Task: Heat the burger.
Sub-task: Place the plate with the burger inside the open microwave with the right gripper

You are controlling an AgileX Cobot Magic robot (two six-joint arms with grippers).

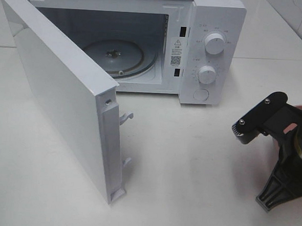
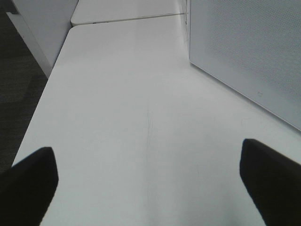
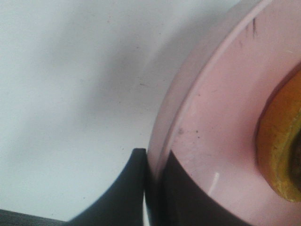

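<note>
The right gripper (image 3: 152, 159) is clenched on the rim of the pink plate (image 3: 211, 132) carrying the burger (image 3: 282, 146), out at the right of the white table (image 1: 188, 166), in front of the microwave (image 1: 218, 25) whose door (image 1: 55, 86) stands open, while the left gripper (image 2: 148, 160) hangs released, its 2 fingers spread wide over bare tabletop.

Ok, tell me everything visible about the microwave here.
The microwave is a white, box-shaped countertop unit standing on the white table. Its door, hinged at the left, is swung wide open, two latch hooks showing on the free edge. The cavity holds only a round glass turntable. The right-hand panel carries two dials and a round button below them. Nothing but the table touches it.
</note>
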